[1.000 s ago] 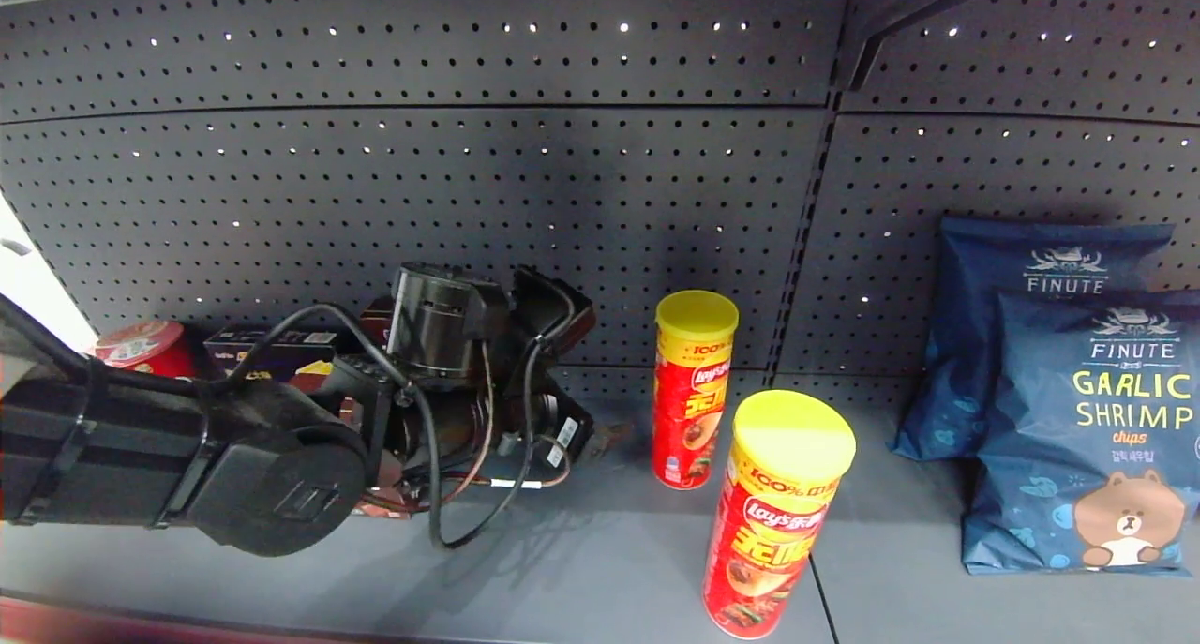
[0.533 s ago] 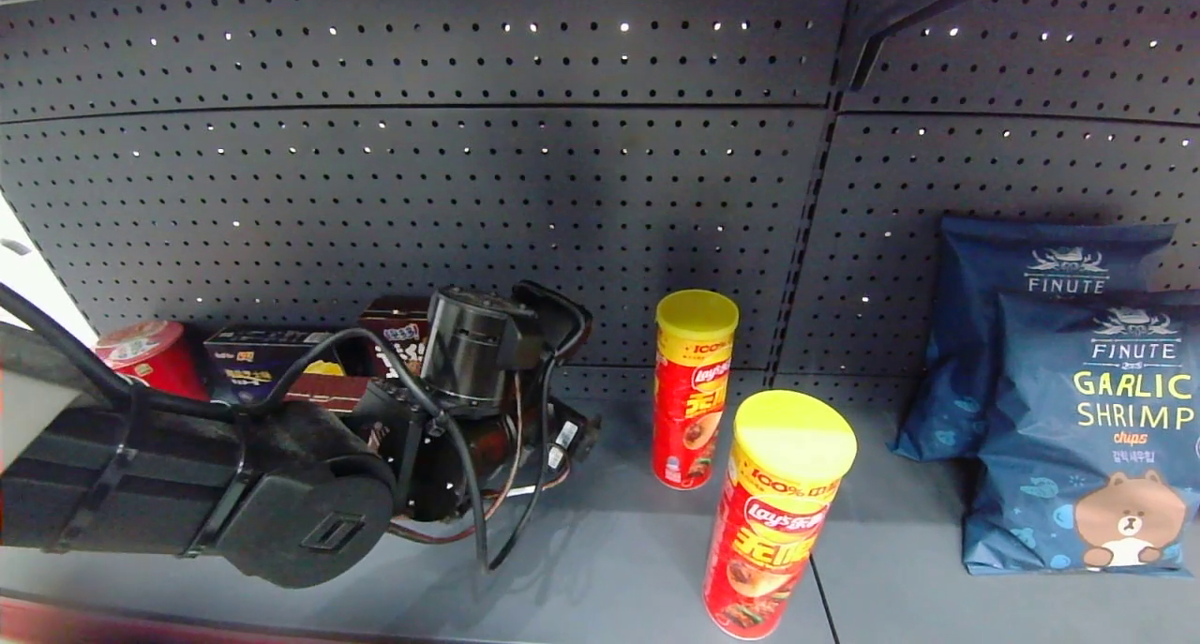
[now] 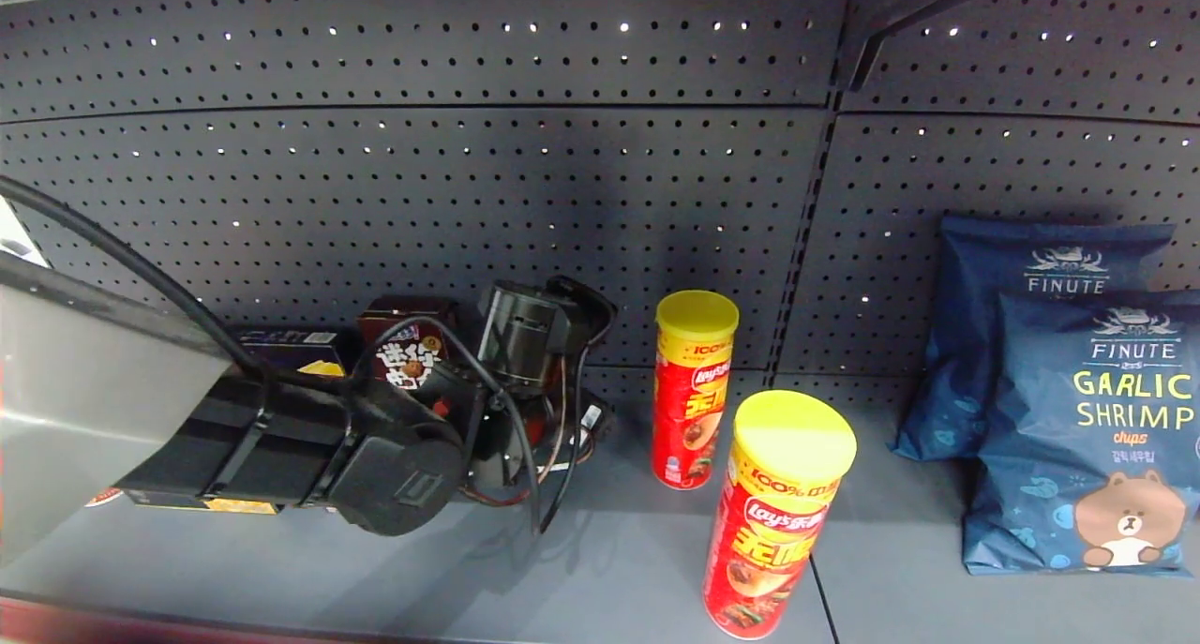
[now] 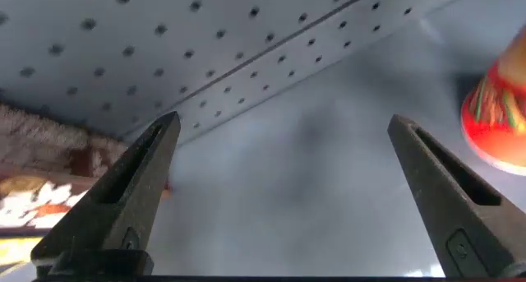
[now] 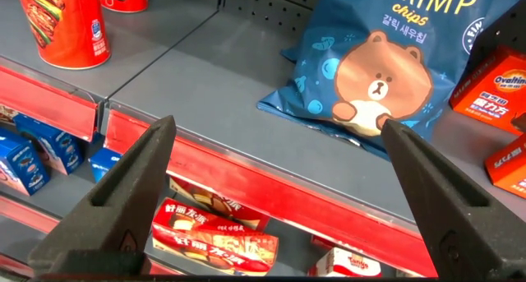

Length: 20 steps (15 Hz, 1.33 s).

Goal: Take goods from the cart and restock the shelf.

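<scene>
My left arm point(image 3: 394, 452) lies across the grey shelf point(image 3: 609, 560), its wrist close to the pegboard back. My left gripper point(image 4: 283, 124) is open with nothing between its fingers, just above the bare shelf floor. A brown snack box point(image 4: 41, 179) lies to one side of it and a red chip can point(image 4: 497, 122) to the other. In the head view the brown box point(image 3: 408, 349) stands behind the wrist and two yellow-lidded red chip cans point(image 3: 694, 391) point(image 3: 783, 513) stand to its right. My right gripper point(image 5: 279, 127) is open and empty above the shelf's front edge.
Blue shrimp chip bags point(image 3: 1087, 419) lean at the shelf's right; one point(image 5: 378, 68) lies past the right gripper, with orange boxes point(image 5: 497, 76) beside it. A dark flat box point(image 3: 291, 349) sits at the back left. A red price rail point(image 5: 246, 163) edges the shelf, with goods below.
My left arm has slid right and deeper toward the pegboard. The brown box behind the wrist has come into view, and the red cup at far left is now covered by the arm.
</scene>
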Available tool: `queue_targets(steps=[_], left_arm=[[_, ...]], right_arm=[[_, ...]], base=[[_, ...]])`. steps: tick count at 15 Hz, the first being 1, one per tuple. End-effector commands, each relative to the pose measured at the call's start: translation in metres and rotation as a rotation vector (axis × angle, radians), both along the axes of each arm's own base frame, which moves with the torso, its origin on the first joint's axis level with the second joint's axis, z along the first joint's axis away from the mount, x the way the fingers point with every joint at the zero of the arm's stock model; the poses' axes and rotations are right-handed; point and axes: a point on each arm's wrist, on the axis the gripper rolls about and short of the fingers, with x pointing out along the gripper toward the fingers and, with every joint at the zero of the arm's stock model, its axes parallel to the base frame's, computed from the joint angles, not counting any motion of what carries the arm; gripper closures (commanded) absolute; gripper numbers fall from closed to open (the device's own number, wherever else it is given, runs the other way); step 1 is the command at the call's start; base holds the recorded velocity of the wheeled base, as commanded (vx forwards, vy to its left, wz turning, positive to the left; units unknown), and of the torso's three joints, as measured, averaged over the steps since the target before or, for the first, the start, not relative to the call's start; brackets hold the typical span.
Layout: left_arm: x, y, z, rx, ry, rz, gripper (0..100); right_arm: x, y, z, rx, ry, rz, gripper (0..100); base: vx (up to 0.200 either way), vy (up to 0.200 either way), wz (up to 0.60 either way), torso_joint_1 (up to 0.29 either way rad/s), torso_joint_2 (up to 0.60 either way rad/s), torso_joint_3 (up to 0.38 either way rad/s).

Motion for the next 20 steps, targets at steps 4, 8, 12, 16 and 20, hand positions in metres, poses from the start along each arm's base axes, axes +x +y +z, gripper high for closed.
queue_targets(steps=[4, 8, 12, 16, 20], left_arm=[[0.013, -0.011, -0.011, 0.005, 0.006, -0.002, 0], [0.022, -0.019, -0.018, 0.0, 0.001, -0.004, 0], [0.029, -0.029, -0.018, -0.008, -0.011, -0.014, 0], [0.03, -0.036, -0.022, -0.008, -0.009, -0.028, 0], [0.033, -0.04, -0.022, -0.011, -0.014, -0.032, 0]], right_arm=[[0.0, 0.0, 0.0, -0.005, 0.0, 0.001, 0], [0.0, 0.0, 0.0, -0.012, -0.002, 0.002, 0], [0.0, 0.0, 0.0, -0.012, -0.002, 0.002, 0], [0.0, 0.0, 0.0, -0.012, -0.002, 0.002, 0], [0.0, 0.0, 0.0, -0.012, -0.002, 0.002, 0]], base=[[0.0, 0.0, 0.0, 0.0, 0.0, 0.0], [0.0, 0.0, 0.0, 0.0, 0.0, 0.0], [0.0, 0.0, 0.0, 0.0, 0.0, 0.0], [0.0, 0.0, 0.0, 0.0, 0.0, 0.0], [0.0, 0.0, 0.0, 0.0, 0.0, 0.0]])
